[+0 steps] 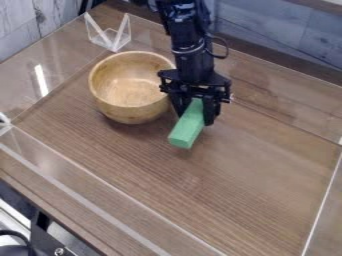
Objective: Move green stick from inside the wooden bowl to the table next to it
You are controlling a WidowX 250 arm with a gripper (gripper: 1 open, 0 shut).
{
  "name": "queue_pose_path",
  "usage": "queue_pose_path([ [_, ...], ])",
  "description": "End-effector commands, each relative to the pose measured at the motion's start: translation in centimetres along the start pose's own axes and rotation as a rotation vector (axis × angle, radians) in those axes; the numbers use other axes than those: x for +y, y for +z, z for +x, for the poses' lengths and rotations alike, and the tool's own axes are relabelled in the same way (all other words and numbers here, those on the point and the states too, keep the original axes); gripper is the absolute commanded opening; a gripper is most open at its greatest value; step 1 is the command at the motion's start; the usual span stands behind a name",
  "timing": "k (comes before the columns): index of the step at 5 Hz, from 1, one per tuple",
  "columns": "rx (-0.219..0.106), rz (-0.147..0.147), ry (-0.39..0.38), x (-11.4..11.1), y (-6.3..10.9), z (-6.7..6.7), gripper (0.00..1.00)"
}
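The green stick (187, 127) is a bright green bar, tilted, its upper end pinched in my gripper (197, 103) and its lower end down at the table (227, 190). My gripper points almost straight down and is shut on the stick, just right of the wooden bowl (131, 87). The round tan bowl stands on the dark wood-grain tabletop with nothing showing inside it.
Clear plastic walls (40, 150) run along the table's left, front and right edges. A small clear folded stand (107, 32) sits at the back left, behind the bowl. A grey wall lies behind the table.
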State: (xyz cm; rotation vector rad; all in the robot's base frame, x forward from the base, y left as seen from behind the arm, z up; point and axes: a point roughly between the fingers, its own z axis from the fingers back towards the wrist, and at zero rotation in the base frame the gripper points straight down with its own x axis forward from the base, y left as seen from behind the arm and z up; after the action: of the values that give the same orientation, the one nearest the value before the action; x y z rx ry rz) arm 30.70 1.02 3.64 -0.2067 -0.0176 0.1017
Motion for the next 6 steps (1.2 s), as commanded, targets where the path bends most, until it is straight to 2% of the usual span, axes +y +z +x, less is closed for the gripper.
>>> queue_pose_path([
  [1,-0.073,-0.006,0.047,-0.6,1.6,1.0,0.0],
  [3,-0.071,-0.019,0.035,0.8,2.8,0.7,0.0],
  [4,-0.068,-0.014,0.055,0.6,3.1,0.4,1.0],
  [6,-0.065,-0.01,0.09,0.9,3.4,-0.4,1.0],
])
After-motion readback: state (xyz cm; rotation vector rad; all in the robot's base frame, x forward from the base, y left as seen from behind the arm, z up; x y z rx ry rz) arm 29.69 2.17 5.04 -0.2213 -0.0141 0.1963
